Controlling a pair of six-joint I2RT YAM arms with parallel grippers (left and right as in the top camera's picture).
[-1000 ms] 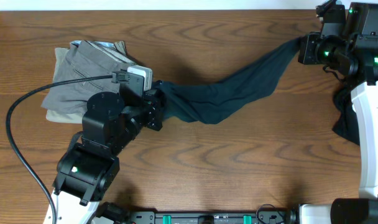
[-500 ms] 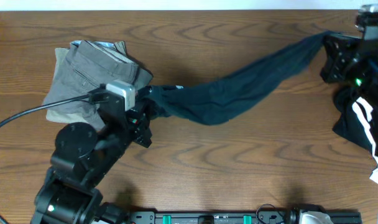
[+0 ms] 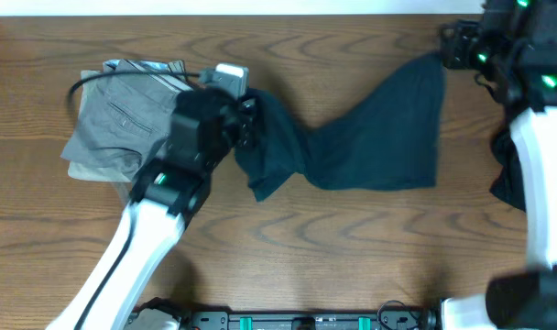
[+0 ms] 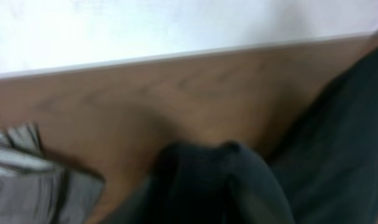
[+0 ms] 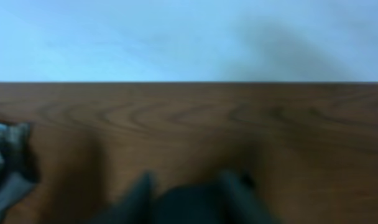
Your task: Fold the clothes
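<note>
A dark teal garment [image 3: 379,137] is stretched across the table between my two grippers. My left gripper [image 3: 253,115] is opening at its left end, next to a folded grey pair of trousers [image 3: 123,115]. My right gripper [image 3: 446,53] is opening at its upper right corner at the far right of the table. In the left wrist view the dark cloth [image 4: 220,186] fills the jaws, with the grey trousers [image 4: 27,180] at the lower left. In the right wrist view the dark cloth [image 5: 189,202] sits blurred between the fingers.
The grey trousers lie on a stack of folded clothes [image 3: 86,165] at the left. A dark garment [image 3: 509,179] hangs at the right table edge by the right arm's white base. The table's far edge [image 4: 176,55] meets a white wall.
My left gripper has moved toward the table's far edge with the cloth's left end. My right gripper has shifted toward the far edge too, and the garment has spread wider and hangs flatter at the right.
</note>
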